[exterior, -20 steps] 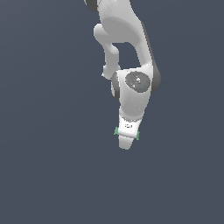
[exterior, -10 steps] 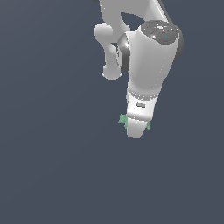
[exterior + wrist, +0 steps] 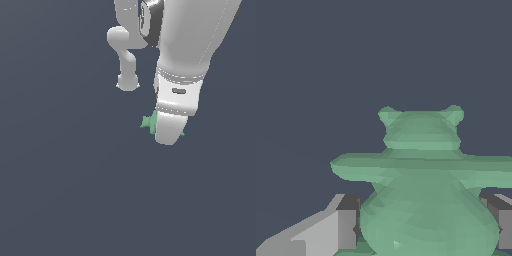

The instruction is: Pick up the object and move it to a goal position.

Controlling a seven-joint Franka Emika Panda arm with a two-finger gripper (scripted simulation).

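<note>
Wrist view shows the mint-green faceted lump close up: a rounded body, two stubby ear-like bumps on one end and a wide flat bar sticking out to both sides. It sits between my two grey fingers, one pressed against each flank, so I am clamped on it. In the exterior view my white gripper hides most of the lump; only jagged green tips poke out on either side. No worktop edge or corner shows against the plain dark grey ground, so I cannot place the lump by those.
</note>
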